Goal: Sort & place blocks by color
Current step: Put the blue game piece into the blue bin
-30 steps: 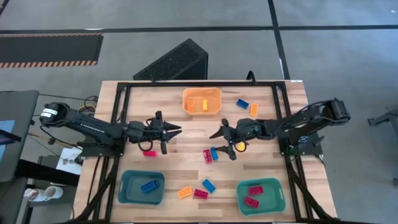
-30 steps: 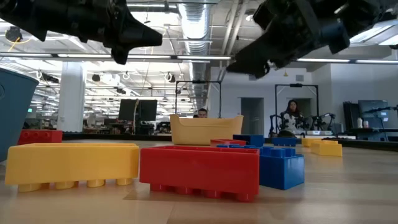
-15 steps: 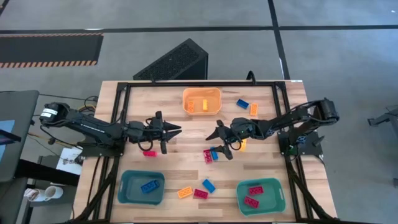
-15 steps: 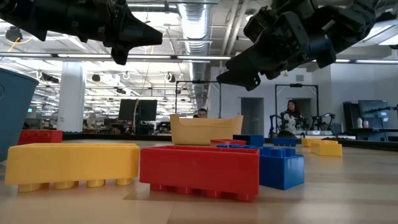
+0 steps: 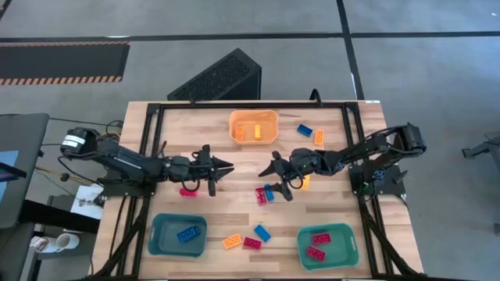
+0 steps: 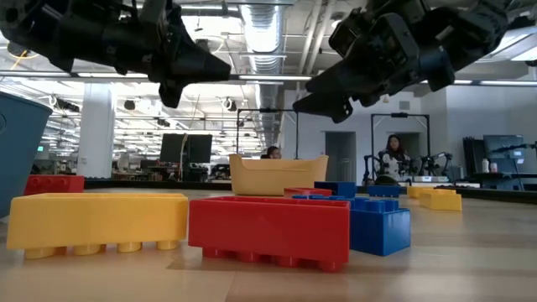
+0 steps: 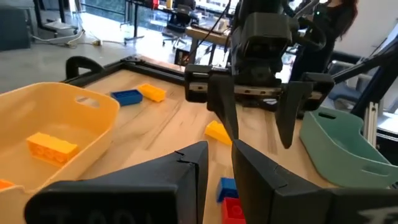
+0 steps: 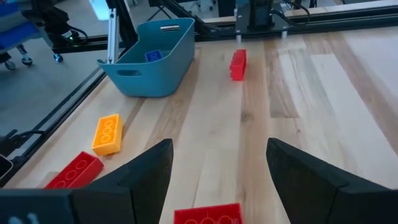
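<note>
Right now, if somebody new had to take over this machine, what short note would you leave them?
Left end effector: shut, empty, above mid-table.
Right end effector: open, empty, above the red and blue blocks at the centre.
Done: orange bin holds yellow-orange blocks, left teal bin a blue block, right teal bin two red blocks.
Left: the loose blocks at mid-table, the front edge and the far right.

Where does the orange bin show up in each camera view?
High view: orange bin, the table's far middle.
Low view: centre background.
Left wrist view: left side.
Right wrist view: not in it.
Landmark: blue block beside it.
</note>
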Available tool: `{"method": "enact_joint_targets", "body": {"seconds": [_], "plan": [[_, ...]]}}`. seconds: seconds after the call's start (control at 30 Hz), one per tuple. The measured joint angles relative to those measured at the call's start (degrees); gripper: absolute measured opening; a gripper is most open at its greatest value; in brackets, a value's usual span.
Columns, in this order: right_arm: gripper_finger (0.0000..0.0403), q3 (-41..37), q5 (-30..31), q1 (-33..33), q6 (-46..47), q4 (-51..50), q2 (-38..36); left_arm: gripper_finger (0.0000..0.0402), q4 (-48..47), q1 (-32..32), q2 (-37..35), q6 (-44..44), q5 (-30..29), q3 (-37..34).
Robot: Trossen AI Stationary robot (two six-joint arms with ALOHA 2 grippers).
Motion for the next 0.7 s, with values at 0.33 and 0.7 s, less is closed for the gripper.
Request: {"method": "enact_joint_targets", "body": {"seconds": [0.33,0.7], "plan": [[0.0281,0.0,0.0,2.3,0.7,0.1,0.0,0.0058,4.5,0.0,2.7,0.2,1.8,1.2],[0.0281,0.0,2.7,2.2,0.9,0.2,0.0,0.0059,4.6,0.0,2.7,0.1,2.6,1.2]]}}
